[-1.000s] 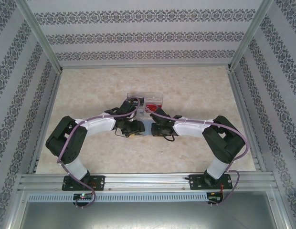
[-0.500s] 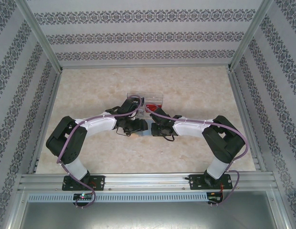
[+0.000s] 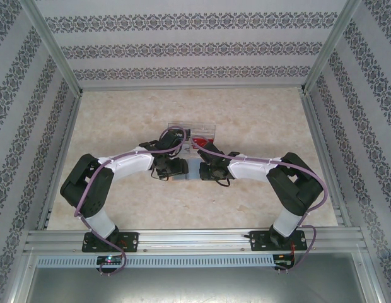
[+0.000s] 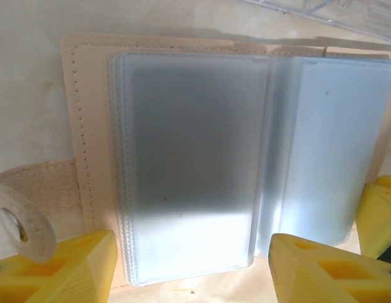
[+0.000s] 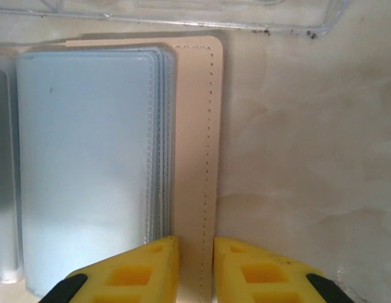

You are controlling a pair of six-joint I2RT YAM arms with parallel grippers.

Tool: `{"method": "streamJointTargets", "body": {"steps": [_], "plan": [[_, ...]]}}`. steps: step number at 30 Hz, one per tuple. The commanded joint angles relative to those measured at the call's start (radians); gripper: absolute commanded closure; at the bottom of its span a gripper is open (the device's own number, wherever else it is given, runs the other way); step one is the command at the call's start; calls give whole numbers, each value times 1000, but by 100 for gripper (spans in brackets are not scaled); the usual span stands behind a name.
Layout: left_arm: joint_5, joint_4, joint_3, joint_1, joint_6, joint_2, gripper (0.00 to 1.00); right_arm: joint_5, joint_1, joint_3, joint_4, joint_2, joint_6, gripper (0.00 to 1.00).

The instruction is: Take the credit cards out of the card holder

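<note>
"Tan card holder [image 5: 195, 126], why does it lie open on the table [image 5: 309, 158]?"
"So I reach its sleeves [image 4: 195, 145]. My right tool [image 5: 195, 243] pinches its cover; my left tool [image 4: 190, 240] hangs spread above."

- The table [image 3: 258, 120] has a beige, marbled top and takes up the middle of the top view.
- The card holder [image 3: 192, 172] lies open and flat on it at the centre of that view. Its tan stitched cover [image 4: 88, 139] is underneath, with frosted clear sleeves [image 5: 82, 158] stacked on both halves.
- A clear plastic box [image 3: 205, 131] sits on the table just above the holder in the frame, and something red shows inside it.
</note>
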Motion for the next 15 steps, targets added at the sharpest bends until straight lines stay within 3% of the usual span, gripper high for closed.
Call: {"method": "streamJointTargets", "body": {"steps": [1,15], "plan": [[4,8,18,1,11,-28,35,-52,26,-5,30,58,19,76],[56,26,12,1,8,41,36,-52,28,-5,28,60,21,76]]}}
